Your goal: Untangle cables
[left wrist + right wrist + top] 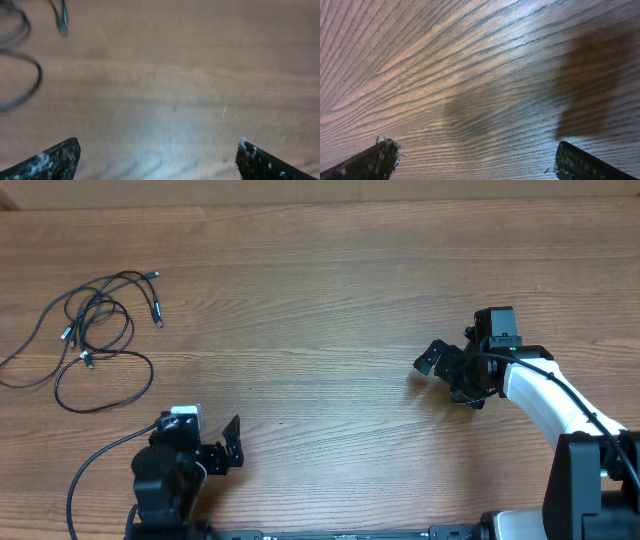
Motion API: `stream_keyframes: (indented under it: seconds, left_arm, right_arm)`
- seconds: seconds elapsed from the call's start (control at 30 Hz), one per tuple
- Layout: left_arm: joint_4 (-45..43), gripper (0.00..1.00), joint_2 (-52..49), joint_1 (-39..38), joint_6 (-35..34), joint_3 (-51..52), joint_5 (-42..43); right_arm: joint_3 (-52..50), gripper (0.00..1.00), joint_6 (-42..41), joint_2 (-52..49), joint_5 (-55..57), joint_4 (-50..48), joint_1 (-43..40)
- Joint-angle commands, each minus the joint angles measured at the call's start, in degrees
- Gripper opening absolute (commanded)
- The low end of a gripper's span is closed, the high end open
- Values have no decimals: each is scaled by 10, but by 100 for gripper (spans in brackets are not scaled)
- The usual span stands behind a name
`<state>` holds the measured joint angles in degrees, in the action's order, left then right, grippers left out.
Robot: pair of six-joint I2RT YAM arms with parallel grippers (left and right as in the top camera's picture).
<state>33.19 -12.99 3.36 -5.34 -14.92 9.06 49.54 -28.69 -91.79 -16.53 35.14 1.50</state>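
Judging by the tangle, we are at the opening step: the cables (90, 320) lie in crossing loops on the worktop (330, 280), with nothing touching them. The left end effector (159, 145) hangs with jaws spread wide and empty near the cables, on the robot's side of them, while the right end effector (475, 145), equally wide and empty, sits well apart from the cables, to their right. Next we probably need to bring the left end effector over the cables and close on one outer strand or plug end.
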Motion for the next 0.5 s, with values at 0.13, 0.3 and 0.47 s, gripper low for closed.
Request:
stream_keyframes:
  seconds: [0.13,0.3,0.47]
  left_arm:
    - [-36,100,57,-4,11,9,7]
    - [-76,99,104,-4,11,35,7]
    - [-140,99,129,-4,11,66,7]
  right_arm:
    - [3,100,0,3,-2,-3,-1]
    - [3,100,0,3,-2,-3,-1]
    - [3,100,0,3,-2,-3,-1]
